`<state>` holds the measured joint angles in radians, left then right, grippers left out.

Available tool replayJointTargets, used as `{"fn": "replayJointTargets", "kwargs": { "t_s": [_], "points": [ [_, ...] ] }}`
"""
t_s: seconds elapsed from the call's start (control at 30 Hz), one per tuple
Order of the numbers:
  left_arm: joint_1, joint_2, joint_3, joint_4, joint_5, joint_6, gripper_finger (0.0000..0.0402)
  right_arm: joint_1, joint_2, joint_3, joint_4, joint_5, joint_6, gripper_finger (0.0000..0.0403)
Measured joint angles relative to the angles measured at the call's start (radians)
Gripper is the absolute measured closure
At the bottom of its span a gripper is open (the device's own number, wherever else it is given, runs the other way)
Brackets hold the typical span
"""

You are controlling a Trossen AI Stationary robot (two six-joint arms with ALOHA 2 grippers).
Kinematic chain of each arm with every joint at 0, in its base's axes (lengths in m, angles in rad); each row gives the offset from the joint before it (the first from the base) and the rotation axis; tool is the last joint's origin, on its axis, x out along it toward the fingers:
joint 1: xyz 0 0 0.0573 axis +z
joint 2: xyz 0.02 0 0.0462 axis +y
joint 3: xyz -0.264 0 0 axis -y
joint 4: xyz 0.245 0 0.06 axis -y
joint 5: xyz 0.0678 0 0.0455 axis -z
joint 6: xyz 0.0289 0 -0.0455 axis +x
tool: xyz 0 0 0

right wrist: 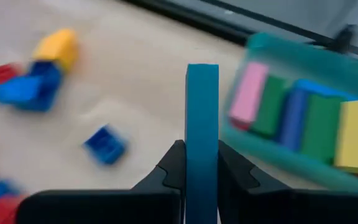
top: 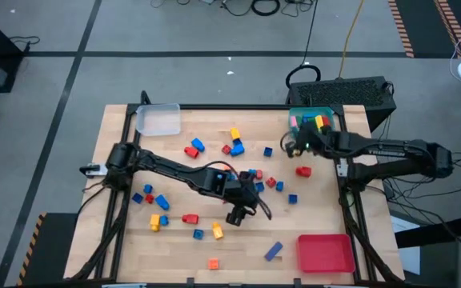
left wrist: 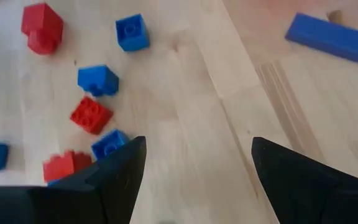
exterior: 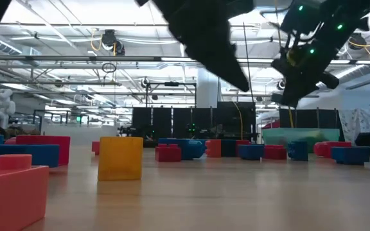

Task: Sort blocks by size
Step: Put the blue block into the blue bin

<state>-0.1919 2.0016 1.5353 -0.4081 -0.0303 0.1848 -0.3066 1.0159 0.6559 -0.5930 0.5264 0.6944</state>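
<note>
Loose blocks (top: 234,146) in red, blue, yellow and orange lie scattered over the wooden table (top: 118,248). My right gripper (top: 293,146) hangs by the table's far right, beside a teal tray (right wrist: 278,46) that holds pink, green, blue and yellow bars (right wrist: 303,118). It is shut on a long blue bar (right wrist: 202,106). My left gripper (left wrist: 197,149) is open over bare wood near the table's middle (top: 241,214), with nothing between its fingers. Red and blue bricks (left wrist: 92,114) lie beside it, and a long blue bar (left wrist: 331,37) lies farther off. My right gripper pinches the long blue bar between its two fingers, by its two long faces at the near end (right wrist: 202,163). The bar lies along the fingers and sticks out past their tips. The fingers slant down toward the table's far side, and the bar is lifted clear.
A clear tray (top: 158,120) stands at the far left and a red tray (top: 325,252) at the near right, with a blue bar (top: 273,251) lying next to it. A yellow brick (exterior: 121,157) and a red one (exterior: 11,192) stand near the front edge.
</note>
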Motion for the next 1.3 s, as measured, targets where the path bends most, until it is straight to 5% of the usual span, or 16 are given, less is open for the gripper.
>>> {"fn": "replayJointTargets", "kwargs": {
  "t_s": [0.43,1.07,1.3],
  "points": [
    [-0.011,-0.137,-0.363,0.442,0.000,-0.166,0.0107,-0.339,0.099,0.000,0.123,-0.123,-0.064,0.0367],
    [-0.071,-0.044,-0.376,0.698,-0.012,-0.259,0.0107,-0.478,0.282,0.000,0.195,-0.194,-0.085,0.0364],
    [-0.080,-0.044,-0.376,0.733,-0.018,-0.259,0.0107,-0.479,0.291,0.001,0.211,-0.189,-0.086,0.0323]
  ]
}}
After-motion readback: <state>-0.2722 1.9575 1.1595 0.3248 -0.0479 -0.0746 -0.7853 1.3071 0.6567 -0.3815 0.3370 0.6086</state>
